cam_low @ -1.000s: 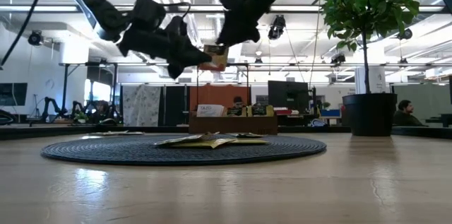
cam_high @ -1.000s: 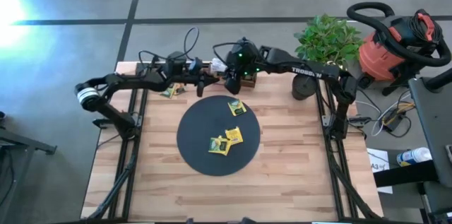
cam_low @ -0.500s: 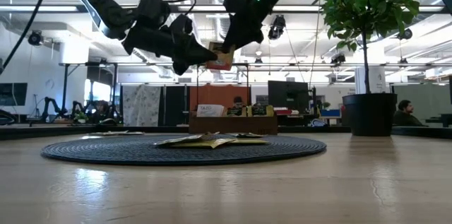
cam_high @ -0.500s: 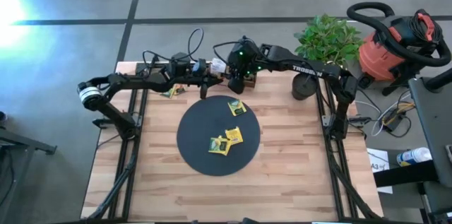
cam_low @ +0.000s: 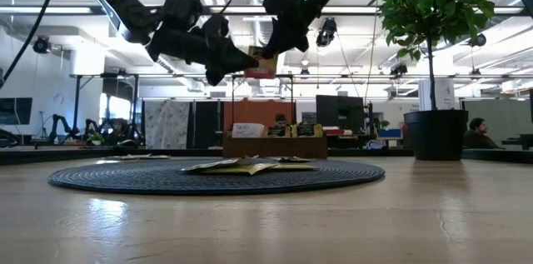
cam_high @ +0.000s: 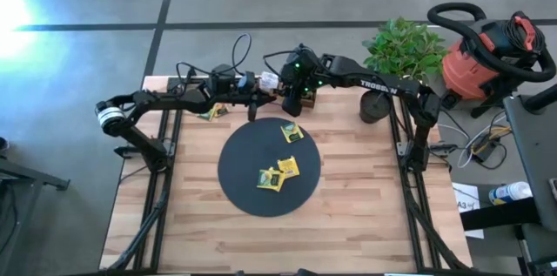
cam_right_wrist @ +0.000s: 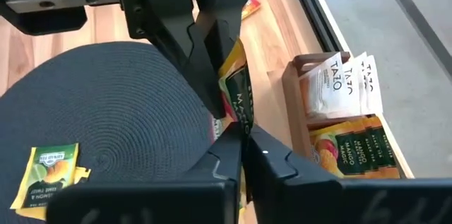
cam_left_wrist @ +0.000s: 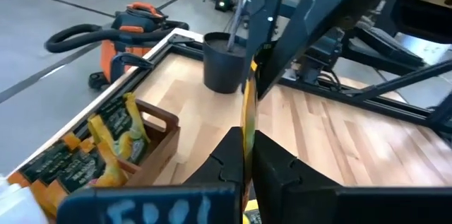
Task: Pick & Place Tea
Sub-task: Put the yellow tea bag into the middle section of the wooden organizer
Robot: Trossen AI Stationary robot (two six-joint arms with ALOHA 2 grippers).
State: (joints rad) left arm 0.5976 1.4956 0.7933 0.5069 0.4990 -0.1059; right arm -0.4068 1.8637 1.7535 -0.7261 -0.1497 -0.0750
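One tea packet [cam_right_wrist: 236, 86], orange and green with a dark label, hangs in the air over the far edge of the black round mat [cam_high: 244, 171]. Both grippers are shut on it. My left gripper [cam_high: 264, 94] reaches it from the table's left. My right gripper [cam_high: 284, 97] comes at it from the far right and above. In the low view the packet [cam_low: 263, 64] shows between the two grippers, well above the table. Three yellow-green tea packets [cam_high: 280, 171] lie flat on the mat. My left gripper pinches the packet's edge [cam_left_wrist: 246, 126] between its two fingers, coming nearly level from the table's left. The packet stands on edge in the hold, lifted clear of the mat. My right gripper pinches the opposite edge of the same packet [cam_right_wrist: 241, 119] between its two fingers, slanting down from the far right. The packet is clear of the table, spanning the gap between the two grippers.
A brown wooden tray [cam_right_wrist: 304, 121] with white and orange packets stands at the far edge, just behind the grippers. Another packet [cam_high: 209, 112] lies on the table at the far left. A potted plant [cam_high: 376, 106] stands at the far right. The table's near half is bare wood.
My left gripper has carried the packet a little toward the table's right and slightly up, bringing it to my right gripper. My right gripper has stayed in place, and its fingers now lie shut on the packet.
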